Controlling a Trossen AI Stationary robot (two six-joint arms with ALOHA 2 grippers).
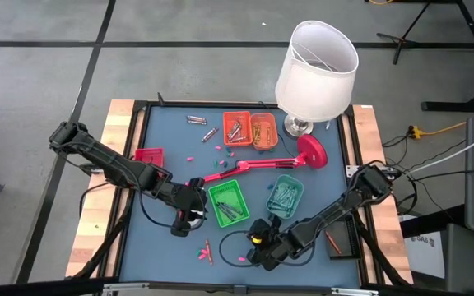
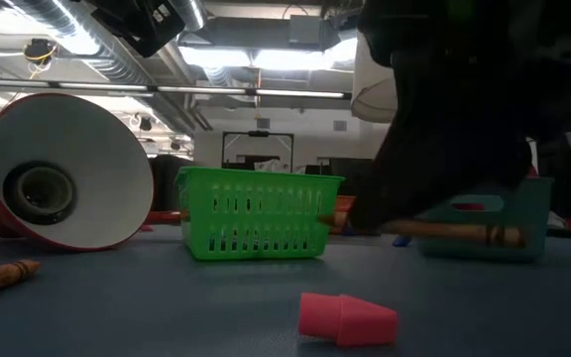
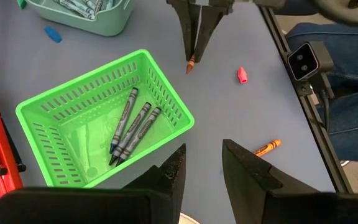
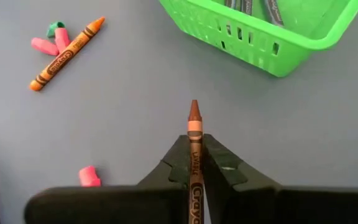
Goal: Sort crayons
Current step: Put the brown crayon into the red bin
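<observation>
The right gripper [image 4: 194,149] pinches a brown crayon [image 4: 194,124], paper-wrapped, pointed tip forward, just near of the green basket [image 4: 272,37]. Its back end sticks out behind the fingers. The left gripper [image 3: 202,165] hangs narrowly parted and empty beside the basket's left side.

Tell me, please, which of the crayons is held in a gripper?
The brown crayon, pinched roughly level in the right gripper; the others lie loose or in baskets.
</observation>
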